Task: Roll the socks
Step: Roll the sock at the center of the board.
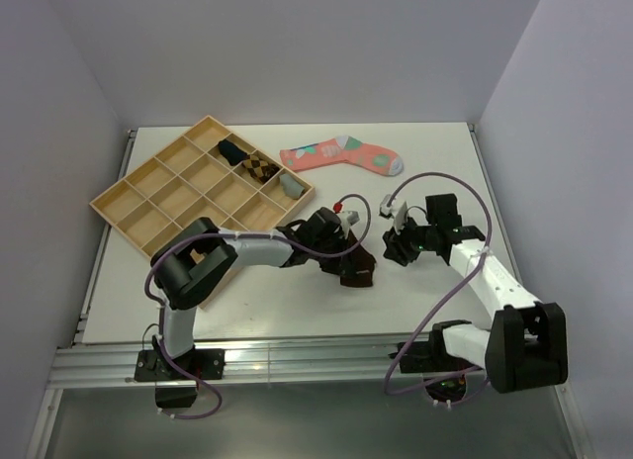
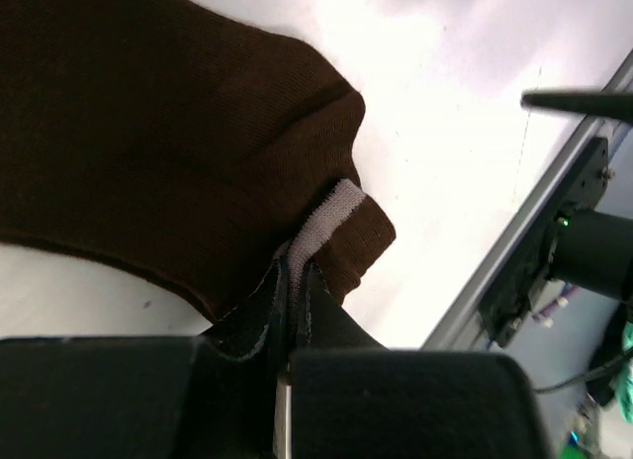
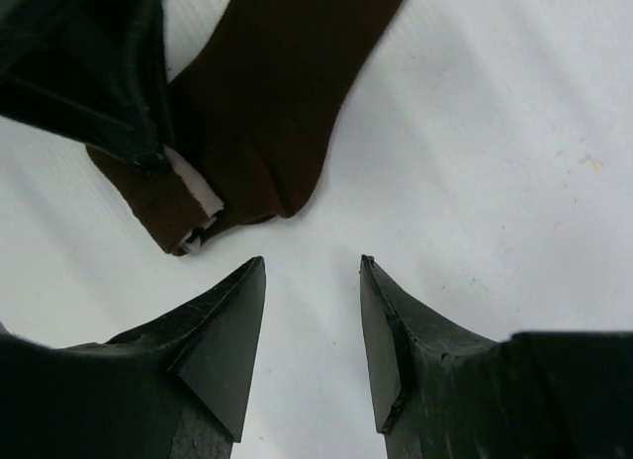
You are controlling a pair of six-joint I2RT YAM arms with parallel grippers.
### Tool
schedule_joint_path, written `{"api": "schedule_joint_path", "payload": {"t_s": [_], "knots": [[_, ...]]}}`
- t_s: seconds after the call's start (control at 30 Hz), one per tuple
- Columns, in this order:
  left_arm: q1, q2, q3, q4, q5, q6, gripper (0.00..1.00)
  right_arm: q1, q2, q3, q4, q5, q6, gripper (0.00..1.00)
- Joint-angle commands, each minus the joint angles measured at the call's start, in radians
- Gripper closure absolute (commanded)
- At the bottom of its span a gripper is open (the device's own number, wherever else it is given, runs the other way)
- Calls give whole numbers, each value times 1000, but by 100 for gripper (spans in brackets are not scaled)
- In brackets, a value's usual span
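The dark brown sock (image 1: 354, 269) lies on the white table near the middle front. In the left wrist view my left gripper (image 2: 295, 281) is shut on its white-striped cuff (image 2: 331, 214), and the rest of the sock (image 2: 148, 133) spreads out ahead. From above, the left gripper (image 1: 341, 253) sits on the sock's left end. My right gripper (image 1: 394, 249) is open and empty just right of the sock. In the right wrist view its fingertips (image 3: 312, 266) hover over bare table, a little short of the sock's folded end (image 3: 267, 113). A plain grey ankle sock lying loose is not in view.
A wooden compartment tray (image 1: 134, 197) stands at the back left, holding rolled socks (image 1: 247, 160) and a small grey bundle (image 1: 290, 185). A pink patterned sock (image 1: 341, 154) lies flat at the back middle. The table's metal front rail (image 1: 297, 358) runs along the near edge.
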Motion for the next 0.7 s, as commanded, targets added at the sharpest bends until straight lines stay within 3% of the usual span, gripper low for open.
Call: {"api": "schedule_joint_path", "payload": {"t_s": [0.0,0.27,0.67], "knots": [[-10,62,78,-186,75,32,100,13,-49,-32,9,-72,-143,49],[13,171,187,-318,186,-1,100,178,-132,-125,8,-52,-209,48],[39,229,230,-317,254,-42,100,371,-172,-214,27,70,-239,48]]}}
